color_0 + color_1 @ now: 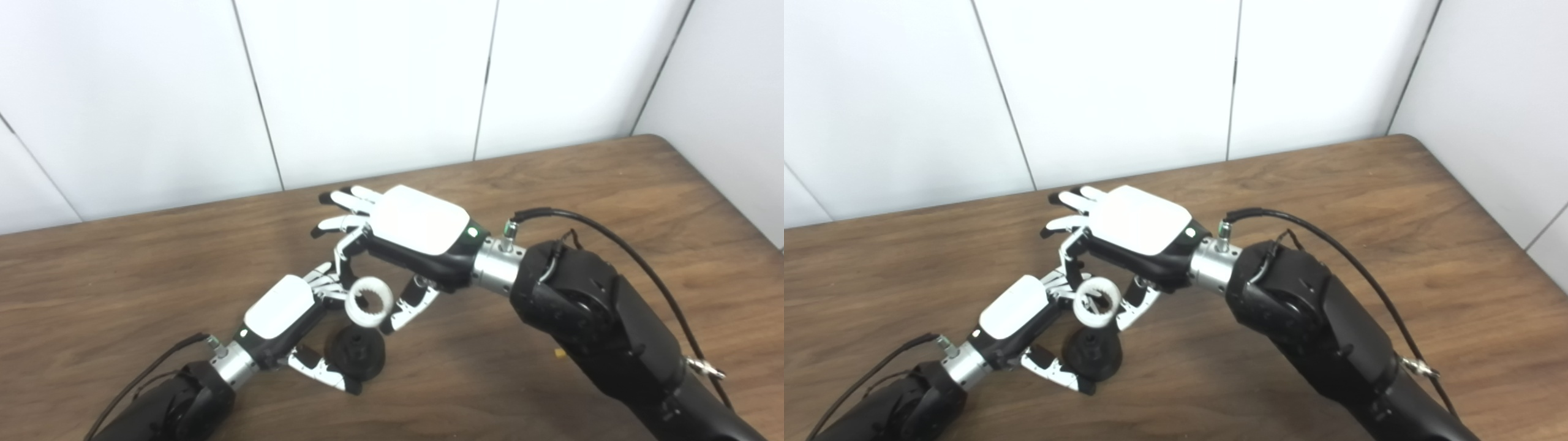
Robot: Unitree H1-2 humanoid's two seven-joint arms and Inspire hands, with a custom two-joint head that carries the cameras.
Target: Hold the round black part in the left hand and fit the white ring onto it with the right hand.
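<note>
right eye view showing left hand's fingers through white ring (1096, 302), left eye view showing toothed bore | right hand (416, 236) pinching white ring, other fingers spread | left hand (288, 318) cupping round black part (358, 354), held above tabletop (551, 184) just below ring

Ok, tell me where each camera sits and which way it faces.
Left eye view: on the head, looking down and forward at the wooden table; both arms enter from the bottom, left hand beside the round black part, right hand pinching the white ring.
Right eye view: beside it, a little to the right, facing the same way; same arms and hands, all shifted leftward in the picture.
Shared: table, white wall panels, both hands, ring just above the black part.
</note>
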